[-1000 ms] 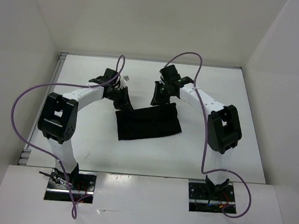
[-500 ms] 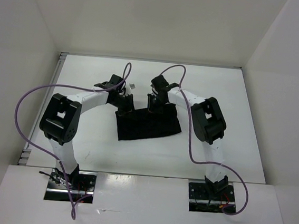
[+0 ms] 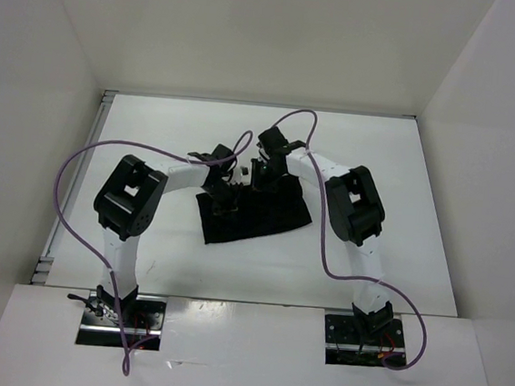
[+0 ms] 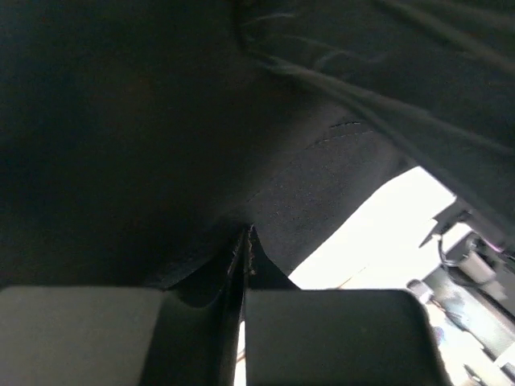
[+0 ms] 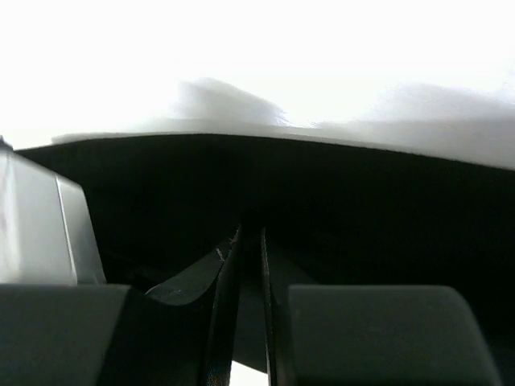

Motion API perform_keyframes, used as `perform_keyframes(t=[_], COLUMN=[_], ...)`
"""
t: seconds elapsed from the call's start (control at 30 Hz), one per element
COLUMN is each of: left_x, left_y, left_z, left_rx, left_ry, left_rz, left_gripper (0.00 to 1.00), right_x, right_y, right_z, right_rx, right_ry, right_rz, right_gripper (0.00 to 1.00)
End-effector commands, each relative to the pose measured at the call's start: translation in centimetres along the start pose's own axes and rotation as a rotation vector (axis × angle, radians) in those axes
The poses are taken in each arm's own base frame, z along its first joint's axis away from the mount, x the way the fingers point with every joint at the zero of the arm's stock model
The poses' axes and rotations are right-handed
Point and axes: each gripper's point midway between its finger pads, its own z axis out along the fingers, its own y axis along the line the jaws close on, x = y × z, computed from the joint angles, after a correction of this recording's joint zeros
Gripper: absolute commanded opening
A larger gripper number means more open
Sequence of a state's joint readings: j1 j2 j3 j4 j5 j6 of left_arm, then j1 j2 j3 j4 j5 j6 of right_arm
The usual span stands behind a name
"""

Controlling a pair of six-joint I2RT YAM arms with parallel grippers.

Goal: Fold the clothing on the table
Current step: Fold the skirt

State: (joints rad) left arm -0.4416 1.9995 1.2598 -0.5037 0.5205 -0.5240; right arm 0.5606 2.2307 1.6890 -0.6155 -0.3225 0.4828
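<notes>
Pressing on the folded clothing [image 3: 264, 216], the left gripper [image 4: 245, 249] and right gripper [image 5: 249, 241] are smoothing it; next, finish flattening it and lift the right gripper away.

I counted one piece of black clothing [image 3: 269, 217], one white worktop [image 3: 404, 189], two arms [image 3: 129, 201], a left hand [image 3: 224, 195] and a right hand [image 3: 261, 175], and two purple cables [image 3: 62, 183].

The clothing [image 3: 264, 219] lies mid table [image 3: 406, 171]. Left gripper on its middle, right gripper near its far edge, near together.
</notes>
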Motion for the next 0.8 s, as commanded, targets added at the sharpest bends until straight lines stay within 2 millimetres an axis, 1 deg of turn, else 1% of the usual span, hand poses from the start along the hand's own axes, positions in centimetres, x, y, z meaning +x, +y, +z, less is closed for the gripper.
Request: perform_keyframes(t=[0.0,0.03,0.07,0.1,0.13,0.17,0.2,0.23,0.27,0.3,0.33,0.37,0.4,0.43,0.47,0.5,0.53,0.57,0.6,0.63,0.67,0.7,0.73,0.77], left_x=[0.0,0.6,0.6,0.6,1.1,1.0,1.1,1.2,1.4,1.6,1.8,1.7,1.7,1.7,1.9,1.9,1.9,1.9,1.9,1.9,2.0,1.6,1.4,1.0], left_y=[2.7,2.9,2.9,2.6,2.5,2.3,2.3,2.5,2.3,2.4,2.3,2.1,2.1,2.1,2.1,2.1,2.1,2.2,2.2,2.2,2.0,1.9,1.4,1.1], left_z=[1.0,1.3,1.4,1.3,1.4,1.2,1.3,1.2,1.4,1.3,1.5,1.3,1.3,1.3,1.2,1.2,1.2,0.9,0.9,0.9,0.6,0.5,-0.1,-0.2], left_rx=[-0.182,-0.2,-0.217,-0.223,-0.235,-0.232,-0.242,-0.255,-0.254,-0.258,-0.267,-0.263,-0.263,-0.263,-0.267,-0.267,-0.267,-0.276,-0.276,-0.276,-0.276,-0.28,-0.275,-0.27], left_ry=[-0.031,-0.022,-0.027,-0.037,-0.026,-0.034,-0.035,-0.03,-0.026,-0.019,-0.019,-0.026,-0.026,-0.026,-0.019,-0.019,-0.019,-0.021,-0.022,-0.022,-0.022,-0.033,-0.042,-0.052], left_rz=[0.048,0.056,0.064,0.068,0.076,0.08,0.089,0.085,0.093,0.089,0.099,0.103,0.103,0.103,0.099,0.099,0.099,0.099,0.099,0.099,0.099,0.103,0.117,0.122], left_gripper=[0.04,0.04,0.02,0.02,0.02,0.02,0.02,0.02,0.02,0.02,0.02,0.02,0.02,0.02,0.02,0.02,0.02,0.02,0.02,0.02,0.02,0.02,0.02,0.02], right_x=[0.2,-0.1,-0.4,-0.4,-1.2,-1.5,-1.9,-3.4,-3.7,-4.3,-6.0,-7.1,-8.0,-9.0,-10.0,-10.9,-11.6,-12.3,-12.7,-13.9,-14.4,-14.2,-14.8,-15.0], right_y=[-1.1,-1.1,-1.0,-1.2,-0.9,-1.1,-1.7,-1.6,-1.5,-2.3,-2.0,-2.5,-2.6,-2.9,-3.6,-3.0,-3.7,-4.2,-4.0,-3.6,-3.9,-3.9,-3.8,-4.5], right_z=[2.1,2.2,2.3,2.8,2.8,3.1,3.6,3.4,3.7,4.0,3.7,3.5,3.0,3.3,3.0,2.7,2.6,2.1,1.4,-0.8,-2.0,-2.8,-5.4,-6.8], right_rx=[0.052,0.054,0.052,0.055,0.055,0.065,0.071,0.071,0.068,0.072,0.065,0.06,0.064,0.06,0.06,0.048,0.049,0.049,0.051,0.046,0.055,0.069,0.075,0.091], right_ry=[0.007,-0.008,-0.012,-0.007,-0.026,-0.035,-0.034,-0.066,-0.072,-0.076,-0.119,-0.142,-0.167,-0.18,-0.198,-0.219,-0.23,-0.246,-0.264,-0.31,-0.332,-0.341,-0.378,-0.393], right_rz=[0.01,0.006,0.005,0.017,0.012,0.012,0.035,0.047,0.045,0.068,0.077,0.086,0.101,0.118,0.132,0.125,0.136,0.146,0.143,0.118,0.113,0.102,0.077,0.078], right_gripper=[0.2,0.2,0.2,0.2,0.2,0.2,0.2,0.2,0.2,0.2,0.2,0.2,0.2,0.2,0.2,0.2,0.2,0.2,0.2,0.22,0.31,0.34,0.35,0.37])
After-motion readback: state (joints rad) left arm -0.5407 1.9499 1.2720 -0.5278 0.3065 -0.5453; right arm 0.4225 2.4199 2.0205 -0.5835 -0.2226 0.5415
